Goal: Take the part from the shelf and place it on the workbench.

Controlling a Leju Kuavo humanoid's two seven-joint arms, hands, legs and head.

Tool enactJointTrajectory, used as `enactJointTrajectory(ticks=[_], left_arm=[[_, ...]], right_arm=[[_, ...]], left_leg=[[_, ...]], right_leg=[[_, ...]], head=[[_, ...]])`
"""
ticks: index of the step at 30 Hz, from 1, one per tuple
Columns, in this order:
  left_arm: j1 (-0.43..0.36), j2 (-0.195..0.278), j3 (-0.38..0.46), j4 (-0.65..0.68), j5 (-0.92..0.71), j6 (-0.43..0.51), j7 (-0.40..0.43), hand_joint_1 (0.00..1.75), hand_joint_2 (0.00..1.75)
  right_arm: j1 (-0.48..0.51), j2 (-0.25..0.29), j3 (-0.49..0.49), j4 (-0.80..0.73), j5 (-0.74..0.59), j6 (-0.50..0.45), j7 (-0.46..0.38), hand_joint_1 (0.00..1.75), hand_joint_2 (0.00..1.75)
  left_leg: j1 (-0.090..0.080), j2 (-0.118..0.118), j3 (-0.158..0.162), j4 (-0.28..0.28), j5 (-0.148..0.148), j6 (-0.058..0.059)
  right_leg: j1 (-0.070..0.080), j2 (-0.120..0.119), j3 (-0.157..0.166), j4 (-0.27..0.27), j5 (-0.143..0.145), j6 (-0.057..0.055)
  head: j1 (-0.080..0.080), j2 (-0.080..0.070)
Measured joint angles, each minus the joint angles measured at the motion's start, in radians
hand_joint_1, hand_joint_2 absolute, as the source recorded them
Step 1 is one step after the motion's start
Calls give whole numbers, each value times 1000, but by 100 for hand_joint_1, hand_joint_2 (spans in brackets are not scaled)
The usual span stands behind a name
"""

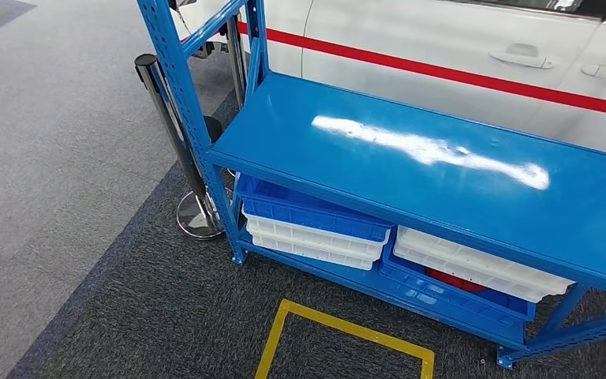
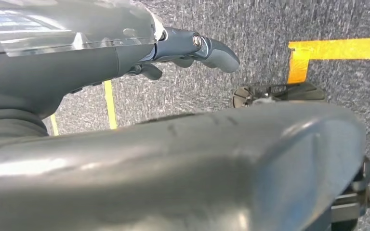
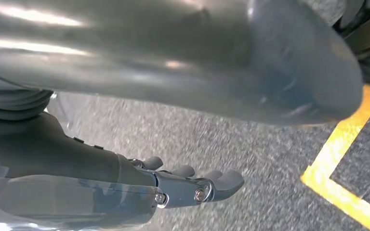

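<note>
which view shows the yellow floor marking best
The head view: the yellow floor marking shows as an open-fronted square outline before the blue shelf. Both wrist views catch only corner pieces of yellow tape behind the hanging arms.

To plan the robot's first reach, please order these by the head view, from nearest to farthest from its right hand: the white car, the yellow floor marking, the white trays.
The right hand hangs low beside the robot, over the carpet.
1. Yellow floor marking: on the carpet, just ahead.
2. White trays: on the lower level of the blue shelf.
3. White car: behind the shelf.
</note>
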Motion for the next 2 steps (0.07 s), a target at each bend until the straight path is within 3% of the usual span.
enactJointTrajectory(ticks=[2], left_arm=[[7, 2, 36, -6, -32, -6, 0, 0, 0]], right_arm=[[5, -1, 5, -5, -28, 11, -5, 0, 0]], left_leg=[[0, 0, 0, 0, 0, 0]], right_leg=[[0, 0, 0, 0, 0, 0]], head=[[0, 0]])
